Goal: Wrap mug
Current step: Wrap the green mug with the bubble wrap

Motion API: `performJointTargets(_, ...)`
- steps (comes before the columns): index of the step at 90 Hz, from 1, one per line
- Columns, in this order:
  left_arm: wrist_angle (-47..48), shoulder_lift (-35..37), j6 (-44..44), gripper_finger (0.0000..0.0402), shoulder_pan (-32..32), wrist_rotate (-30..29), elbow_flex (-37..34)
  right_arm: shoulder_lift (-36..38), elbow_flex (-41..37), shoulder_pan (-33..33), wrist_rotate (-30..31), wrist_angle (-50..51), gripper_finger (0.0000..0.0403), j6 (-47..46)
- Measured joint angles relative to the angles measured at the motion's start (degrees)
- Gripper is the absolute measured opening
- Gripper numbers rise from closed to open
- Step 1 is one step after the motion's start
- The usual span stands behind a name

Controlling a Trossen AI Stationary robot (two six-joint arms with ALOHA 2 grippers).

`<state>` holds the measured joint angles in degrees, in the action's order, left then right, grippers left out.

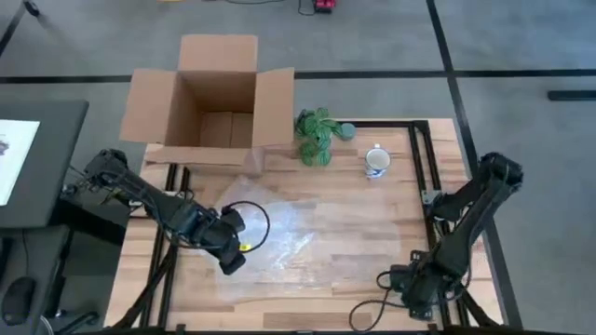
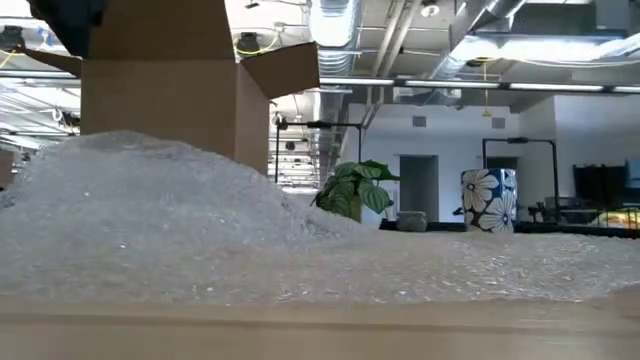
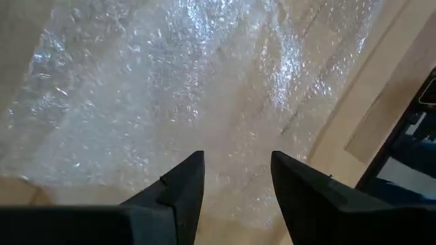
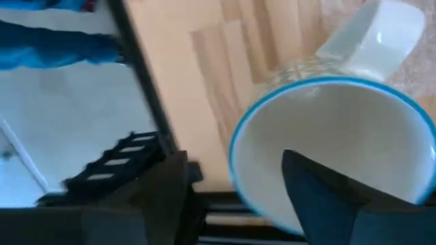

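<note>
Left gripper seemingly over bubble wrap

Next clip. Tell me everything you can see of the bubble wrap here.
The bubble wrap is one clear plastic sheet of small bubbles, spread over the middle of the wooden table. It lies mostly flat but creased, and in the low view it rises in a hump on one side. The left gripper hangs over its near left part, fingers open and pointing down at it; contact cannot be seen. The mug stands off the sheet, beyond its far right corner.
</note>
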<state>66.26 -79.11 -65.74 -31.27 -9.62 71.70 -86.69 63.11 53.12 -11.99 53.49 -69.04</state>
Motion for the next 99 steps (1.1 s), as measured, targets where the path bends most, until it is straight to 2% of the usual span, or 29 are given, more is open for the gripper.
performJointTargets(8, 0.01, 0.00, -0.33, 0.0150, -0.64, -0.08, 0.00, -2.87, 0.00, 0.00, 0.07, -0.16, 0.0239, -0.15)
performJointTargets(17, 0.01, 0.02, -1.01, 0.0150, -1.16, -0.11, 0.00, -5.76, 0.00, 0.00, 0.09, -0.05, 0.0206, -0.18)
performJointTargets(24, 0.02, 0.00, -1.78, 0.0150, -1.89, -0.09, 0.00, -7.45, 0.00, -0.09, 0.09, -0.08, 0.0155, -0.79)
performJointTargets(35, 0.02, 0.02, -4.48, 0.0150, -3.70, 0.51, 0.00, -8.14, 0.64, -1.39, 0.04, 0.28, 0.0040, -1.49)
performJointTargets(39, 0.07, 0.02, -6.13, 0.0150, -4.89, 0.85, 0.00, -7.92, 1.75, -2.30, 0.26, 1.03, 0.0019, -0.81)
performJointTargets(57, 0.01, 0.02, -15.97, 0.0149, -10.29, 2.99, 0.00, -7.77, 14.02, -10.17, 1.63, 10.49, 0.0007, 7.24)
performJointTargets(70, 0.12, 0.02, -22.39, 0.0149, -13.78, 1.16, 0.00, -7.85, 21.39, -18.78, 3.22, 10.50, 0.0005, 15.07)
performJointTargets(87, 1.30, 0.02, -29.58, 0.0149, -18.28, -3.02, 0.00, -9.39, 22.48, -29.43, 5.52, 9.73, 0.0004, 24.23)
performJointTargets(99, 2.88, 0.04, -35.13, 0.0149, -20.99, -4.54, 0.00, -13.49, 22.48, -33.59, 5.10, 5.06, 0.0004, 29.68)
